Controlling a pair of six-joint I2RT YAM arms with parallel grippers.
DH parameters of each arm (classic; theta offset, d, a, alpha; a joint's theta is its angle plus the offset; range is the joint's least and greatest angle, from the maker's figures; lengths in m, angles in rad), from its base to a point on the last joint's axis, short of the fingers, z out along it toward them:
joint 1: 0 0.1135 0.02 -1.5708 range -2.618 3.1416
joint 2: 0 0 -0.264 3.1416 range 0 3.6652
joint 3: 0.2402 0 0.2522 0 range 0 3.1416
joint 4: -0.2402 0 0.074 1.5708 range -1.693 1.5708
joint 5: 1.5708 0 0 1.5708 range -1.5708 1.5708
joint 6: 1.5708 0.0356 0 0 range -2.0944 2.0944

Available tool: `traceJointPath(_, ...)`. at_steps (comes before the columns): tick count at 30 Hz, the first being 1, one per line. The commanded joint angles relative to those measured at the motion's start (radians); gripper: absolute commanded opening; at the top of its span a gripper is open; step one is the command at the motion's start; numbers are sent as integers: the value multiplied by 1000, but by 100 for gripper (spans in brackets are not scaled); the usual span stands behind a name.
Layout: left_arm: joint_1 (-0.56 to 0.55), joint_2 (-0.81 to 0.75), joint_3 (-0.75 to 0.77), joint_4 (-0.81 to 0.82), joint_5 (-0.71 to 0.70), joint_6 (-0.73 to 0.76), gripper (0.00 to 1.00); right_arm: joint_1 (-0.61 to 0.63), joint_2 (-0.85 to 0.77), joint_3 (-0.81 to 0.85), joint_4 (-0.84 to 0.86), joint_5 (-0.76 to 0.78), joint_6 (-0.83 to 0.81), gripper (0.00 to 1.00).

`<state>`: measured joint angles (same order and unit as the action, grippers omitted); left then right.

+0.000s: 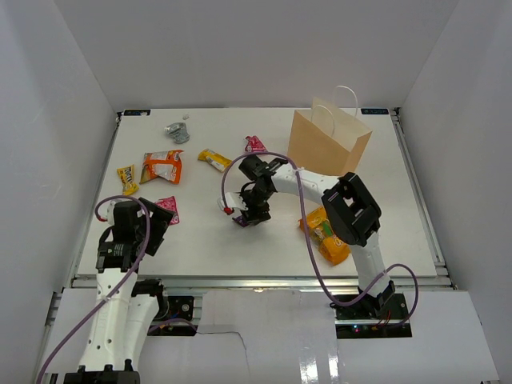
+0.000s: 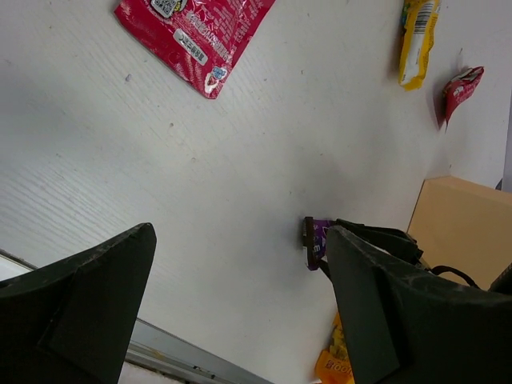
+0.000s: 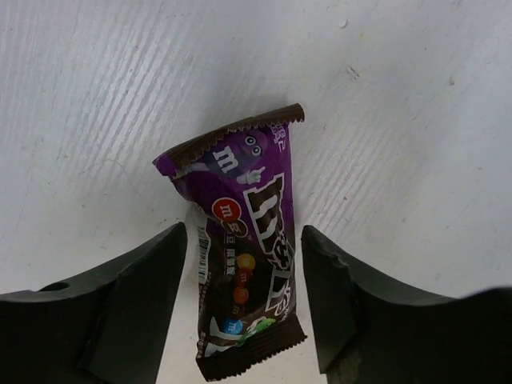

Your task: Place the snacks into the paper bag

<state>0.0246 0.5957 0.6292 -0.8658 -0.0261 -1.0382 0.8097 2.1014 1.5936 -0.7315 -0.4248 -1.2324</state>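
At the near left the left gripper (image 1: 158,224) hung spread wide and empty beside a pink wrapper (image 1: 169,208), at mid-table the right gripper (image 1: 246,214) stood parted astride the purple bar (image 3: 248,264), not pinching it, and the paper bag (image 1: 328,144) stood upright far right.

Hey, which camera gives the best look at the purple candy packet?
Right wrist: the purple packet fills the frame, its printing readable. Top external shows it as a small dark speck; left wrist catches just one purple end.
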Motion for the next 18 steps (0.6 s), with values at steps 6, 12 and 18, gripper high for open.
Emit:
traceJointPath(6, 3, 49, 10, -12, -15, -81, 98, 9, 3, -7, 50, 4, 105, 39)
traceJointPath(12, 3, 75, 3, -24, -15, -152, 95, 0, -124, -78, 49, -57, 154, 26)
traceJointPath(18, 3, 119, 4, -24, -43, -186, 94, -53, -384, 9, -9, -244, 311, 23)
